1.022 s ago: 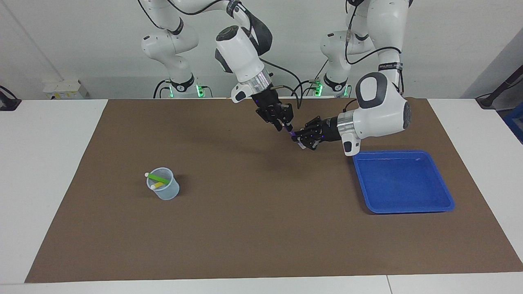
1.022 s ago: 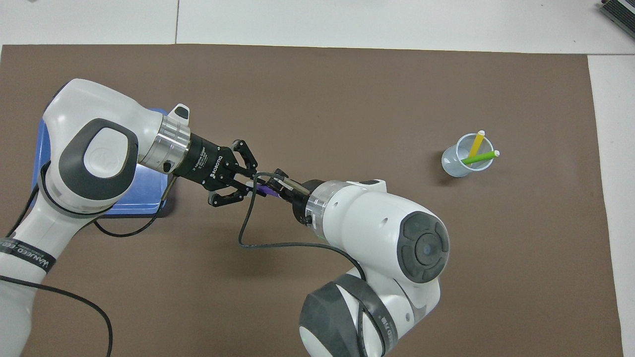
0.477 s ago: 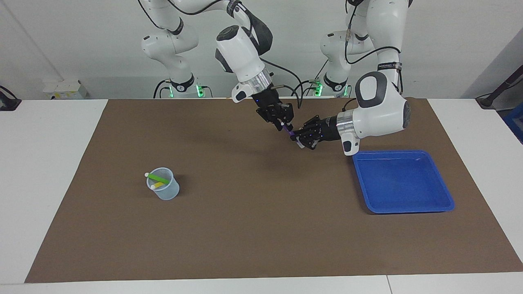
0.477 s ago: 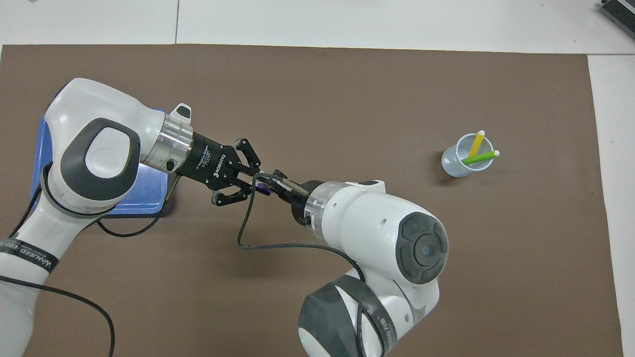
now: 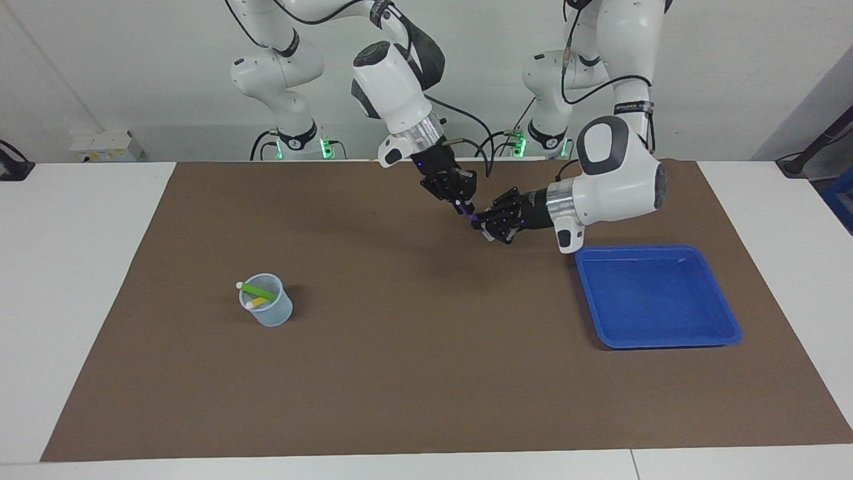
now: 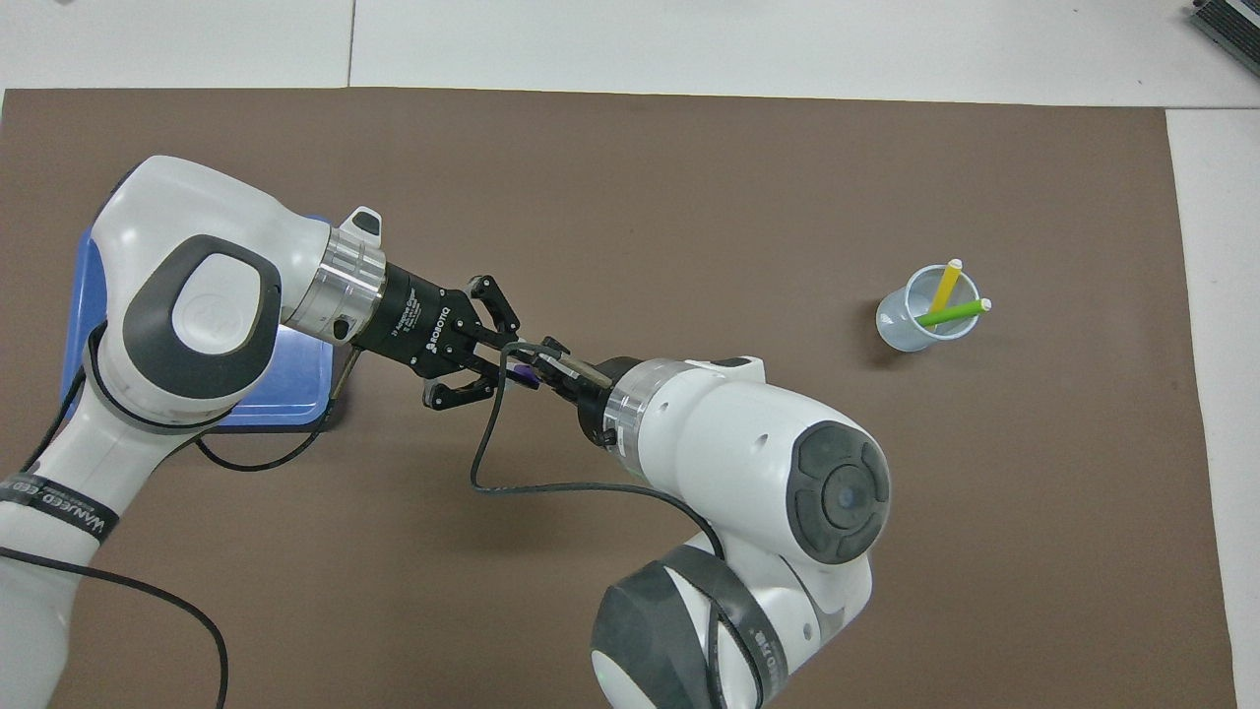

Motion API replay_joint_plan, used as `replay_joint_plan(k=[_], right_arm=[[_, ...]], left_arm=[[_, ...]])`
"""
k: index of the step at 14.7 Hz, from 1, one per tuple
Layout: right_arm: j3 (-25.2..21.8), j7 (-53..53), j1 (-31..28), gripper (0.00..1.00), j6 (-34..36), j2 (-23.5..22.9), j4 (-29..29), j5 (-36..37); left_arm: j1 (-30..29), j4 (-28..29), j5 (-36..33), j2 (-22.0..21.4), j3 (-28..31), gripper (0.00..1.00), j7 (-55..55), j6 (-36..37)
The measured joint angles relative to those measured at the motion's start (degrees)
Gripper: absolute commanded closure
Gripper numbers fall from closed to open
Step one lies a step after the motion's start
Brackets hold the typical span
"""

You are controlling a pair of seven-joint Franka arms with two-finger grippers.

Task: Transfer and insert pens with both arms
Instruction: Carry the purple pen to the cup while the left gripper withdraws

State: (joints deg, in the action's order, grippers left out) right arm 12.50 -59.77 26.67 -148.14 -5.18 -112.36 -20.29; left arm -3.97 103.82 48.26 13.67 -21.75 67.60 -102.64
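Facing view: left hand (image 5: 481,225) and right hand (image 5: 462,203) both pinch the purple pen (image 5: 470,215) between them.

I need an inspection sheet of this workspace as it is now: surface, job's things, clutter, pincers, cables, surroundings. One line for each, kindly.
Surface: brown mat on a white table.
Job's things: purple pen in the air between both pincers, over the mat; green pen and yellow pen stand in the clear cup toward the right arm's end; blue tray toward the left arm's end holds nothing.
Clutter: nothing seen.
Pincers: left pincer shut on the purple pen; right pincer shut on its other end.
Cables: black cable hangs looped from the right wrist.
Surroundings: white wall; small white box at the table edge.
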Motion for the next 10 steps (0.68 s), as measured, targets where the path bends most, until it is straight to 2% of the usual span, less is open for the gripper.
replay_joint_plan(k=[3, 4, 5, 6, 7, 10], right_arm=[[-0.01, 0.00, 0.00, 1.00, 0.00, 0.00, 0.01, 0.03], [-0.02, 0.05, 0.00, 1.00, 0.00, 0.00, 0.02, 0.04], [-0.04, 0.43, -0.02, 1.00, 0.00, 0.00, 0.04, 0.05], [-0.07, 1.12, -0.06, 1.00, 0.02, 0.00, 0.08, 0.05], [-0.15, 2.21, -0.13, 1.00, 0.34, 0.01, 0.13, 0.25], [-0.53, 5.44, -1.23, 1.00, 2.27, 0.03, 0.16, 1.85]], left_arm=[[0.00, 0.00, 0.01, 0.00, 0.00, 1.00, 0.05, 0.00], [0.00, 0.00, 0.03, 0.00, 0.00, 0.93, 0.16, -0.02], [0.00, -0.01, 0.09, 0.00, -0.01, 0.62, 0.37, -0.06], [0.01, -0.02, 0.17, 0.00, -0.03, 0.09, 0.63, -0.15], [0.03, -0.02, 0.19, 0.00, -0.05, 0.00, 0.76, -0.30], [0.54, -0.14, 0.03, -0.44, -0.05, 0.00, 0.74, -1.09]])
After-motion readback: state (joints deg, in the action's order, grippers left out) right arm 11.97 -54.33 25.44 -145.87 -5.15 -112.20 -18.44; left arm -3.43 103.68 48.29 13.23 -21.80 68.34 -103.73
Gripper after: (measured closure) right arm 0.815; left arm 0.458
